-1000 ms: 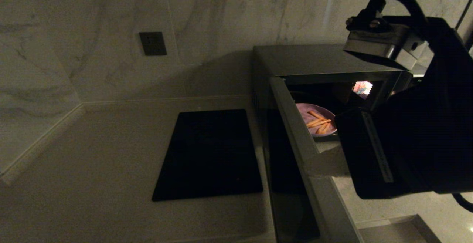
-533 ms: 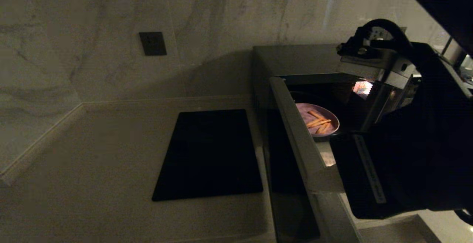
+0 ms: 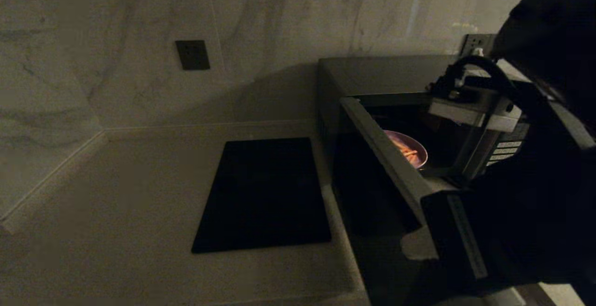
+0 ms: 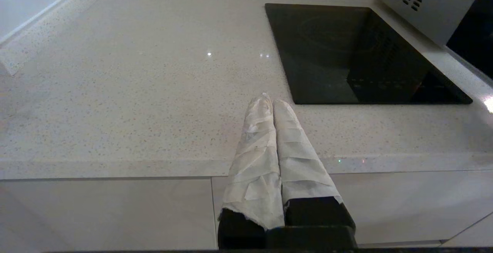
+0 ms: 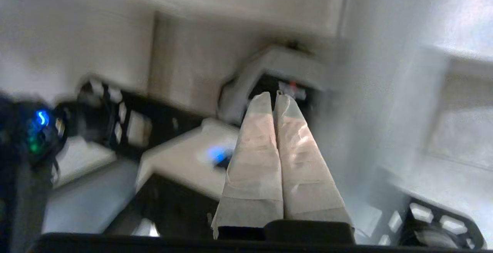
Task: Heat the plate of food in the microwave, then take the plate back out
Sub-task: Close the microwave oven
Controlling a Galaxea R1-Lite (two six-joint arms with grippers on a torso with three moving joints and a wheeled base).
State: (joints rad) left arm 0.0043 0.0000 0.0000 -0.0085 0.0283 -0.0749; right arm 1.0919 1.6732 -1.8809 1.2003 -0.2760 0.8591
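Compared with a second ago, the door of the microwave (image 3: 372, 78) has swung further toward closing, so it now hides more of the plate of food (image 3: 412, 150), which sits inside the cavity at centre right of the head view with only its right part and a few orange sticks showing; the lit patch inside the oven is also gone from sight, and the right arm's dark bulk has dropped lower across the right edge of the frame. The right gripper (image 5: 274, 96) has its wrapped fingers (image 5: 254, 156) pressed together, clenched on nothing; whether it touches the door cannot be told. The left gripper (image 4: 269, 101) hangs parked low over the front edge of the counter, its wrapped fingers likewise pressed together and holding nothing. The pale speckled countertop (image 4: 134, 91) carries a flat black cooktop (image 3: 265, 194) in the middle of the head view, just left of the microwave. A veined marble wall (image 3: 116, 26) rises behind, with a dark socket plate (image 3: 192, 54) at upper left of centre.
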